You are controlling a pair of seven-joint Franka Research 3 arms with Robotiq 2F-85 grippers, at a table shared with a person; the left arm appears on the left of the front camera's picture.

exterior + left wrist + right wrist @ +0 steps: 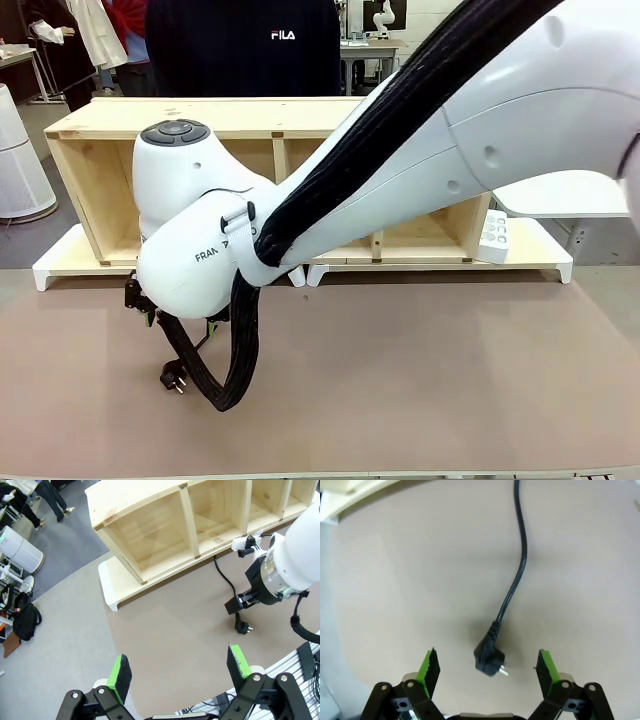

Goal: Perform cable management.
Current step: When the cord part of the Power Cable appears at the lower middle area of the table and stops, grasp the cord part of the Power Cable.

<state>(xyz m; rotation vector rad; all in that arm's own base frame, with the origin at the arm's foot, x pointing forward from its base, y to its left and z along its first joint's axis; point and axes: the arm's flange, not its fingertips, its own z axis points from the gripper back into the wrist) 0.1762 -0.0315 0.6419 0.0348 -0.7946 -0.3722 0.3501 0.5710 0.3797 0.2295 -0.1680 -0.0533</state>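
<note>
**Q:** Where does the cable (521,565) lie?
**A:** Flat on the brown surface (420,390), in front of the left end of the wooden shelf (250,116). Its plug (489,661) rests on the surface with the pins pointing away from the cord. From the plug the cord runs in a gentle curve to the foot of the shelf; where its other end goes cannot be made out.

**Q:** And the right gripper (488,654)?
**A:** Its jaws are spread wide. The green pads (431,670) stand to either side of the plug, above it and clear of it, and hold nothing. The right arm (480,130) reaches across the middle to the robot's left side.

**Q:** The left gripper (177,655)?
**A:** Also wide open and empty. It is raised well above the near part of the surface and looks down on the shelf, the cable and the right arm.

**Q:** What else is shown?
**A:** A white power strip (493,236) stands against the right end of the shelf, well apart from the cable. A person (240,45) in a dark top stands behind the shelf
</note>
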